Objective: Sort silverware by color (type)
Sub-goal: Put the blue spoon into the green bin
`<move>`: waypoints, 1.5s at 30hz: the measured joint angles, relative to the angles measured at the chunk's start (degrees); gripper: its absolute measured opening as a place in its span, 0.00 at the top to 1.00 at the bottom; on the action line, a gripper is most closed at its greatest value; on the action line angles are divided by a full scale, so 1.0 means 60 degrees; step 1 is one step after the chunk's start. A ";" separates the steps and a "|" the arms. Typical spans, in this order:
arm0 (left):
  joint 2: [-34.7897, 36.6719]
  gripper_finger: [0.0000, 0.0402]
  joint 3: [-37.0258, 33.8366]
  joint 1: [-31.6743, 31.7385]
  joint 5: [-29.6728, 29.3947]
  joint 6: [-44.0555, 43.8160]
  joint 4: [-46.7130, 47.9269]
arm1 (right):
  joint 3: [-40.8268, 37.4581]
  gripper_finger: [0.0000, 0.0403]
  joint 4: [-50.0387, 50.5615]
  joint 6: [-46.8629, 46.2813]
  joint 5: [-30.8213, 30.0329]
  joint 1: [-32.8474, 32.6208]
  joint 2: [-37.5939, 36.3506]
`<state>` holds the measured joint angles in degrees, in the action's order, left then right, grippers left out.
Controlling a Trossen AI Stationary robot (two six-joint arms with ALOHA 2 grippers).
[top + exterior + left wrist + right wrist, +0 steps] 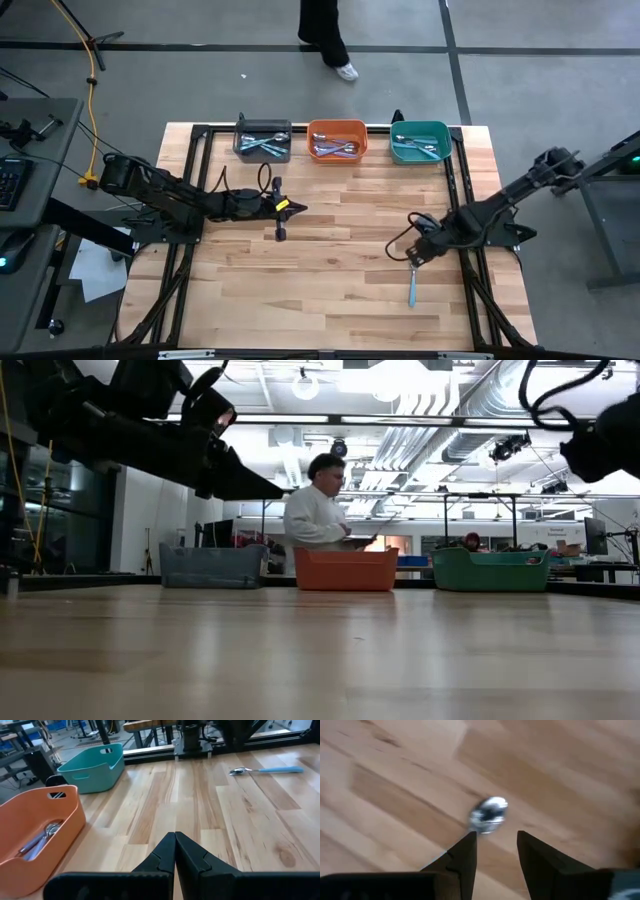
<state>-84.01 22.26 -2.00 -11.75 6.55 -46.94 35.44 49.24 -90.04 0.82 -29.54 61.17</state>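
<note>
One light-blue-handled spoon (412, 287) lies flat on the wooden table (330, 290), at roughly four o'clock from the table's centre in the high view. Its long axis runs from the near edge toward the far edge: the handle end points to six o'clock, the silver bowl end to twelve o'clock, just under the right gripper. In the left wrist view the same spoon (267, 770) is seen lying alone on bare boards, clear of the bins.

The right gripper (415, 257) sits low over the bowl end of that spoon. The right arm reaches in from about three o'clock, sloping down toward the table centre. In the right wrist view its two fingers (465, 857) stand spread with a clear gap, nothing between them; the shiny bowl (489, 813) lies just ahead of the fingertips, on the wood.

The left gripper (280, 212) is at about ten o'clock from centre, the arm stretched in from nine o'clock. Its fingers (165, 855) are pressed together, holding nothing.

Along the far edge stand a grey bin (244, 150), an orange bin (314, 128) and a teal bin (442, 130), each holding spoons.
</note>
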 joint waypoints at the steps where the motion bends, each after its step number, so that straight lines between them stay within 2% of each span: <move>1: 0.0001 1.00 0.0000 0.0000 0.0000 0.0000 0.0004 | 0.0003 0.69 -0.0219 -0.0293 -0.0088 -0.0150 0.0022; 9: 0.0001 1.00 0.0000 0.0000 -0.0004 0.0038 0.0007 | 0.0004 0.69 -0.1486 -0.1976 -0.0012 -0.1175 0.1483; 13: 0.0001 1.00 0.0004 0.0000 -0.0001 0.0029 0.0015 | 0.0004 0.69 -0.2550 -0.2288 0.0021 -0.1378 0.2509; 18: 0.0002 1.00 0.0004 0.0000 -0.0001 0.0022 0.0028 | 0.0041 0.69 -0.2878 -0.2479 -0.0044 -0.1403 0.3487; 24: 0.0002 1.00 0.0004 -0.0172 -0.0005 -0.0051 0.0047 | 0.0049 0.69 -0.2625 -0.1972 -0.0499 -0.1417 0.3642; 31: 0.0001 1.00 0.0007 -0.0441 -0.0391 -0.0196 0.0051 | 0.0194 0.69 -0.2389 -0.1044 -0.1826 -0.1360 0.3624; 38: 0.0477 1.00 0.0011 -0.0433 -0.0430 -0.0310 0.0639 | 0.0194 0.69 -0.2357 0.0066 -0.2144 -0.0756 0.3650; 41: 0.0858 1.00 0.0011 -0.0444 -0.0611 -0.0310 0.1084 | 0.0193 0.73 -0.2360 0.0636 -0.2157 -0.0437 0.3654; 45: 0.1431 1.00 0.0011 -0.0522 -0.0892 -0.0296 0.1638 | 0.0189 0.83 -0.2385 0.1428 -0.2097 -0.0143 0.3654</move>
<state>-75.42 22.33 -5.13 -17.10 4.77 -37.11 36.58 34.92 -81.47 -11.76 -30.39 83.09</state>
